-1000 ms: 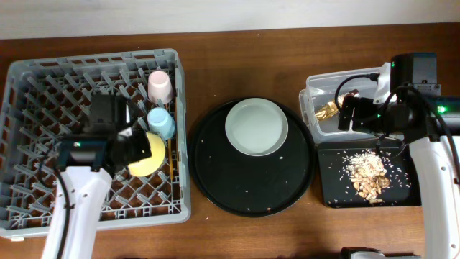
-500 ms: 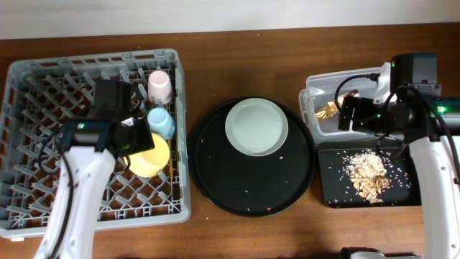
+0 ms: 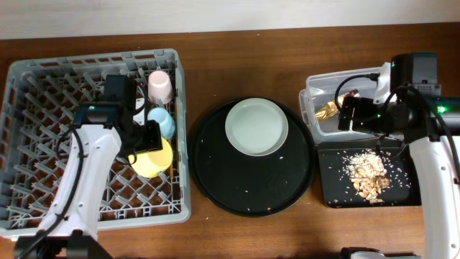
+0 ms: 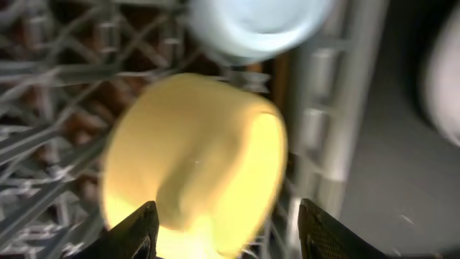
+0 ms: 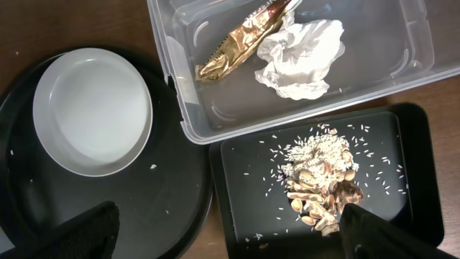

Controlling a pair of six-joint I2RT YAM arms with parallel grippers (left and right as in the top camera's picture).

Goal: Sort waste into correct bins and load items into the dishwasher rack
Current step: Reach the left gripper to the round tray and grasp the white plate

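A brown wooden worktop (image 3: 244,50) carried everything. The large square grey plastic lattice crate (image 3: 93,59), the dishwasher rack, filled its left side. In the centre lay a large round black tray (image 3: 215,165), speckled with a few pale crumbs. At the right stood the clear rectangular plastic tub (image 3: 323,80) on the far side, and just near of it the shallow black rectangular tray (image 3: 402,191).

The left gripper (image 4: 226,237) hung over the right part of the rack with its fingers partly open. It gripped nothing, and the yellow bowl showed below and between them. The right gripper (image 5: 230,237) was spread wide and also empty, hovering where the tub, the shallow tray and the round tray met.

A pale round plate (image 3: 256,126) sat on the far part of the round tray. The yellow bowl (image 3: 154,160) lay tilted among the pegs near the rack's right wall. The small light-blue cup (image 3: 164,124) was just beyond it, and the small pink cup (image 3: 159,86) stood farther back.

Inside the tub lay the crumpled white paper napkin (image 5: 302,54), with the shiny gold-brown crinkled wrapper (image 5: 241,39) touching its left side. The beige crumbly food scraps (image 5: 320,173) were heaped in the shallow black tray, with loose grains scattered round the pile.
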